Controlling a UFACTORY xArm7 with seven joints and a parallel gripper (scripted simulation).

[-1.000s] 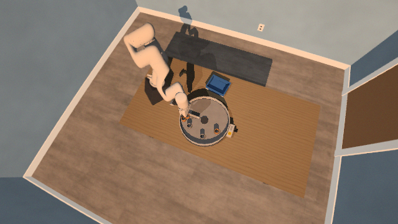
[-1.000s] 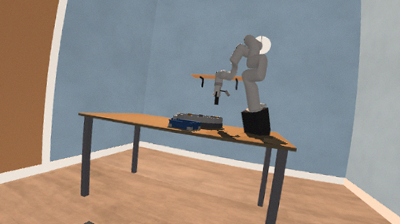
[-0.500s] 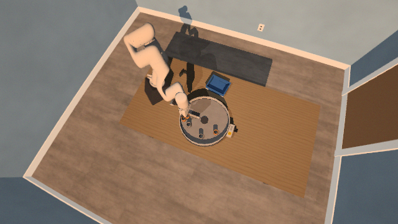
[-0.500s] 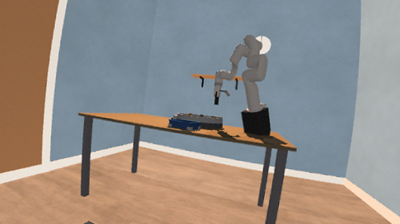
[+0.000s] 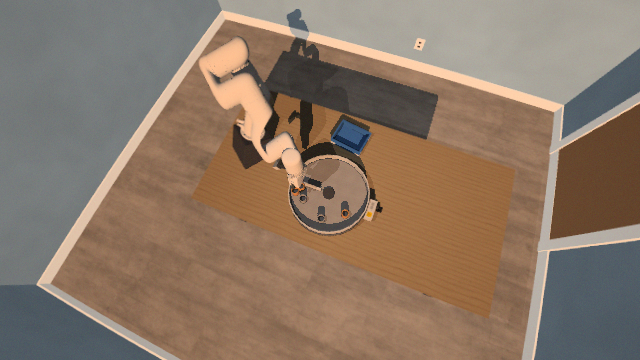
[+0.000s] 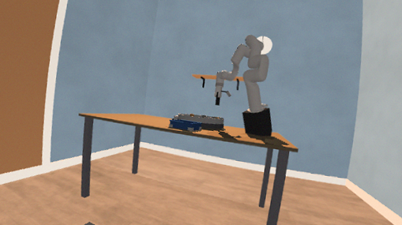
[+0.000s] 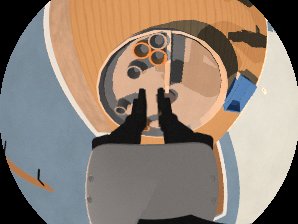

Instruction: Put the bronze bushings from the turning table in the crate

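My gripper (image 6: 217,103) (image 7: 151,96) hangs high above the turning table (image 5: 347,175) (image 6: 204,120) (image 7: 200,106), fingers narrowly open with nothing between them. Beyond the fingertips in the wrist view, two bronze bushings (image 7: 142,50) (image 7: 158,57) stand close beside a steel bushing (image 7: 158,40). A second steel bushing (image 5: 303,198) (image 7: 134,72) stands nearby, a third steel bushing (image 5: 321,218) (image 7: 120,109) farther round. Another bronze bushing (image 5: 345,213) (image 7: 147,127) is partly hidden behind the fingers in the wrist view. The blue crate (image 5: 351,136) (image 6: 185,125) (image 7: 241,94) looks empty from above.
A thin upright divider (image 5: 313,183) (image 7: 168,62) runs from the turning table's rim toward its dark hub (image 5: 328,192) (image 7: 171,95), close beside the bushing cluster. A small white box with a yellow button (image 5: 369,214) sits against the rim's outside. The rim is raised all round.
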